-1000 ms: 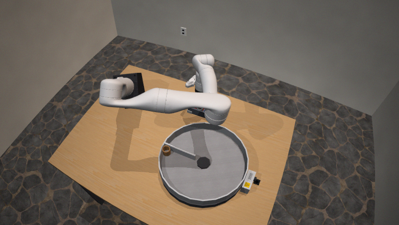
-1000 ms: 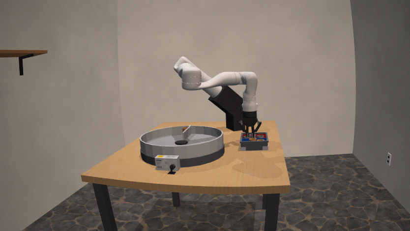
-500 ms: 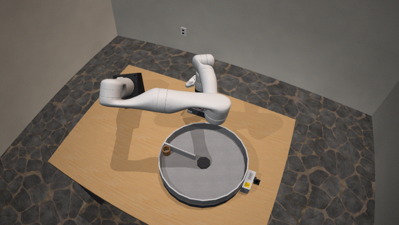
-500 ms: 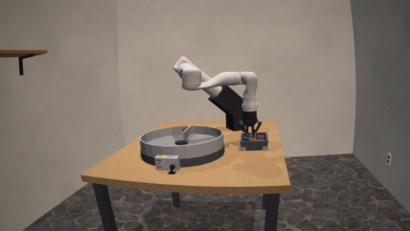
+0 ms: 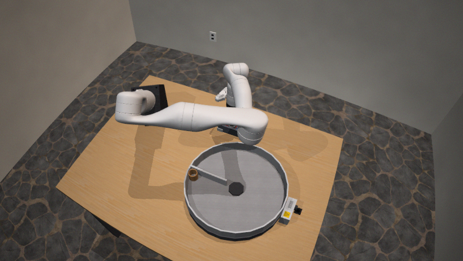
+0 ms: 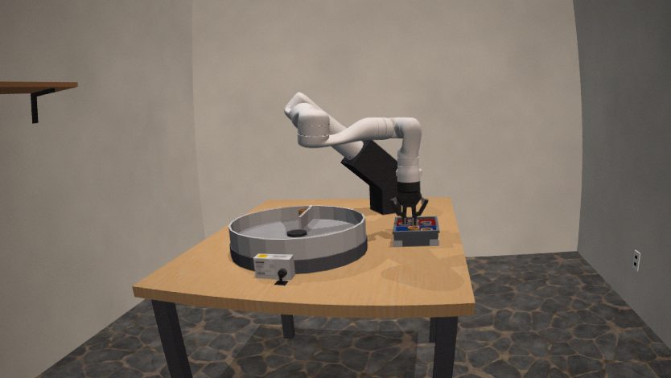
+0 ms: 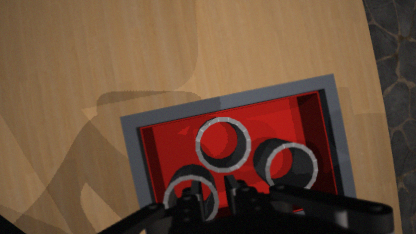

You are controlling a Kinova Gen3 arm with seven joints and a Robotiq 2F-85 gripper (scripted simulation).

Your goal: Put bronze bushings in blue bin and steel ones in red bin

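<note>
My gripper (image 7: 213, 190) hangs low over the red bin (image 7: 235, 145), also seen from the side in the exterior view (image 6: 409, 216). Its fingers (image 7: 190, 197) stand a little apart, astride the wall of a steel bushing that rests in the bin's near corner; they do not grip it. Two more steel bushings (image 7: 223, 144) (image 7: 291, 165) stand upright in the red bin. One bronze bushing (image 5: 193, 173) sits at the left rim of the turntable (image 5: 235, 189), against the end of a grey bar. The blue bin is out of the wrist view. In the top view the arm hides the gripper.
The grey box holding both bins (image 6: 415, 231) stands on the table to the right of the turntable, near the arm's black base (image 6: 377, 180). A white control box (image 5: 288, 210) is fixed to the turntable's rim.
</note>
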